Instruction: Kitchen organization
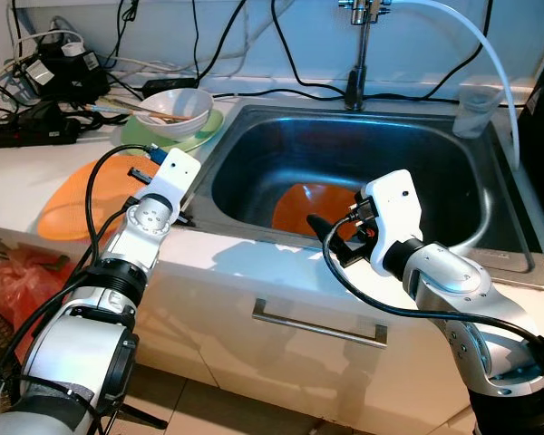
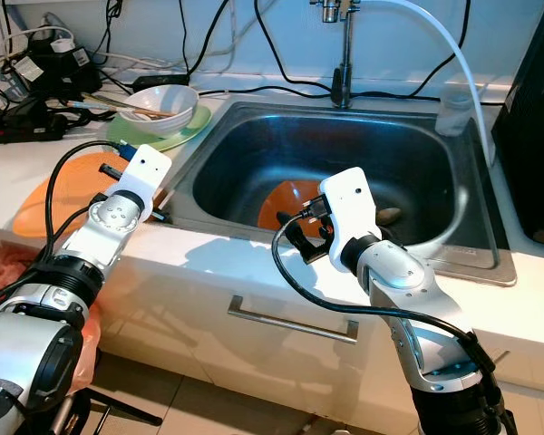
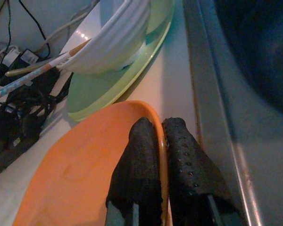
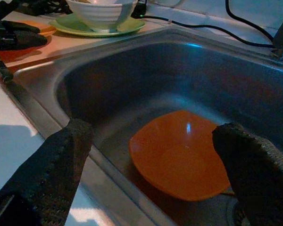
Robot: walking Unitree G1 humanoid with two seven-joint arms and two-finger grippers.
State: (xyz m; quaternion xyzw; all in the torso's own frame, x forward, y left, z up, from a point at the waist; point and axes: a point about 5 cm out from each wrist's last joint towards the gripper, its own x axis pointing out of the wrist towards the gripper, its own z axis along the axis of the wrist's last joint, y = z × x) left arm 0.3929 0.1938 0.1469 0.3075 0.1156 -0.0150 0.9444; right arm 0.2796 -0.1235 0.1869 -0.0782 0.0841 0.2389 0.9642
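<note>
An orange plate [image 1: 72,201] lies on the white counter left of the sink [image 1: 281,149]. My left gripper [image 3: 161,125] is shut on that plate's rim [image 3: 156,117] on the side nearest the sink. A second orange dish [image 4: 179,155] rests on the sink bottom. My right gripper [image 1: 332,237] hovers open over the sink's front edge, above and in front of that dish, with nothing between its fingers [image 4: 68,150].
Behind the orange plate, a white bowl [image 1: 174,109] with chopsticks sits on a green plate [image 1: 199,138]. Cables and power strips [image 1: 36,82] crowd the back left counter. A faucet [image 1: 358,54] and a plastic cup [image 1: 479,107] stand behind the sink. A drawer handle [image 1: 317,324] is below.
</note>
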